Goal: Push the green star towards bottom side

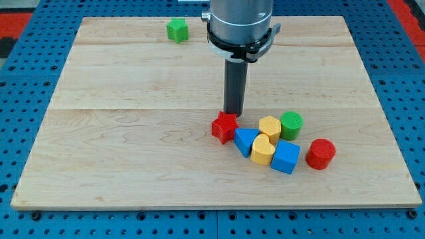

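Up top, green star (pixel 177 30): sitting near the board's top edge, left of the arm, well apart from everything else, with a wide run of bare wood lying below it toward the bottom side.
Board (pixel 119 153): pale wooden planks, grain showing, resting on a blue pegboard base; the whole left half is sitting open.
Cluster: crowding the lower right, so that side is looking tight.
Arm: hanging straight down from the top middle, grey collar, dark rod upright.
My tip (pixel 232 114): no jaws on it, just a bare rod, holding nothing, landing just behind the red star (pixel 224 127), looks like touching.
Others: blue triangle-ish block (pixel 246 141), yellow heart (pixel 263 150), yellow hexagon (pixel 269 126), green cylinder (pixel 291 124), blue cube (pixel 286 157), red cylinder (pixel 321 153) bunching together.
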Robot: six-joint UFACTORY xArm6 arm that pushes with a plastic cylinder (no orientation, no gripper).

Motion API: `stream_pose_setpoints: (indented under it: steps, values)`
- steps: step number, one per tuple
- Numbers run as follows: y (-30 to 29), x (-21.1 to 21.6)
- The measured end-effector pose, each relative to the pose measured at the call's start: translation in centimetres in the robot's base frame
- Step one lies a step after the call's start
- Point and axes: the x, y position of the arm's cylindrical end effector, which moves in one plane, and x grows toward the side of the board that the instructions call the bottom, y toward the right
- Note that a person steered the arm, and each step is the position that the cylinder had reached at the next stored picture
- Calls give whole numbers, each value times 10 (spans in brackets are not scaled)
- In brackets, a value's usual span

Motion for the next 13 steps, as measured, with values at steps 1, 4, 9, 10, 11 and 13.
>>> stream_pose_setpoints:
  steps: [1,4,9,10,11,13]
  values:
    - [0,0]
    - [-26,-138]
    - [-74,-198]
    - [-22,-229]
    - [-35,-242]
    - [-81,-221]
